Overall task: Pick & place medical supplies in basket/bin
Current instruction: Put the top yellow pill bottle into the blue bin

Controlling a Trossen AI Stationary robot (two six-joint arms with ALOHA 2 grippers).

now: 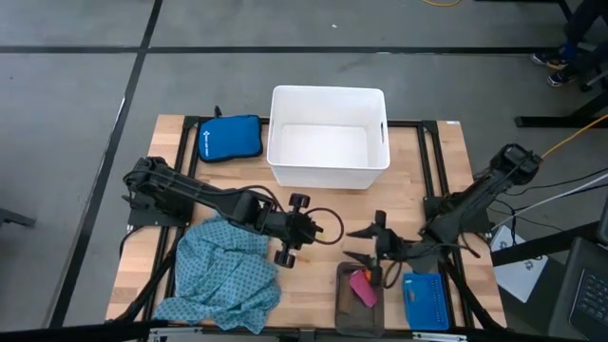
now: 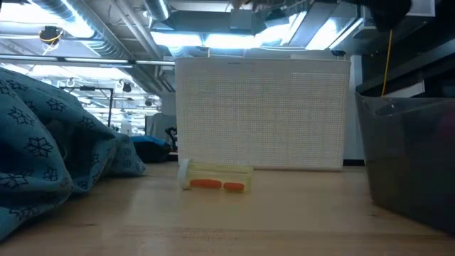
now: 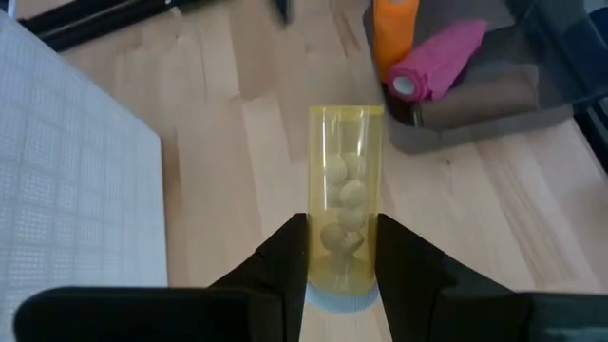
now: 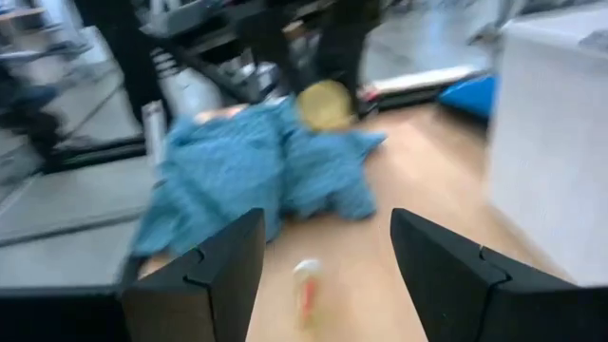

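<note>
Yellow vial (image 3: 345, 204) | clamped between left tool (image 3: 342, 261) fingers

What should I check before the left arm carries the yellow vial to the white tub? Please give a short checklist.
1. The left gripper has its fingers closed on the yellow vial: ok.
2. The vial's cap is sealed: cannot tell.
3. The white tub has free room inside: ok.
4. The right gripper is open near the dark tray, off the way to the tub: ok.
5. The second vial, with orange pieces, is collected: not ok, it lies on the table.
</note>
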